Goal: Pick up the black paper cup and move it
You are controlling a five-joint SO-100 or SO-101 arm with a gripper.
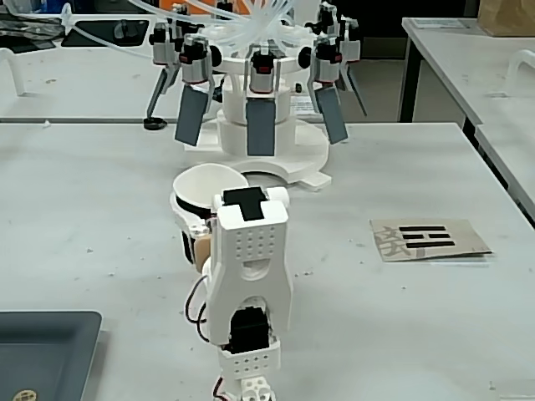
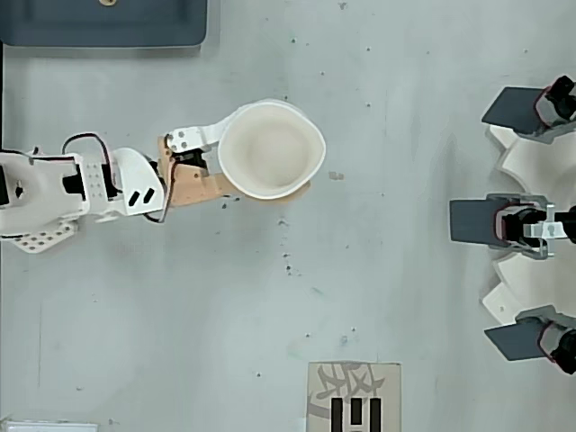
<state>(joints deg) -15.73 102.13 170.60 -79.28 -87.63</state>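
The black paper cup (image 2: 270, 148) stands upright, and the overhead view shows its white inside and slightly squashed rim. In the fixed view the black paper cup (image 1: 207, 182) shows just behind the white arm, a band of black wall under its rim. My gripper (image 2: 261, 164) is shut on the cup, with a white curved finger (image 2: 202, 137) on one side and a tan finger (image 2: 202, 187) on the other. The arm's body hides most of the gripper (image 1: 203, 219) in the fixed view. I cannot tell whether the cup's base touches the table.
A white stand with several grey paddle-like arms (image 1: 261, 117) stands beyond the cup, at the right edge overhead (image 2: 522, 220). A dark grey tray (image 1: 42, 342) (image 2: 103, 22) lies beside the arm's base. A cardboard card with black marks (image 1: 428, 238) (image 2: 353, 396) lies on the table.
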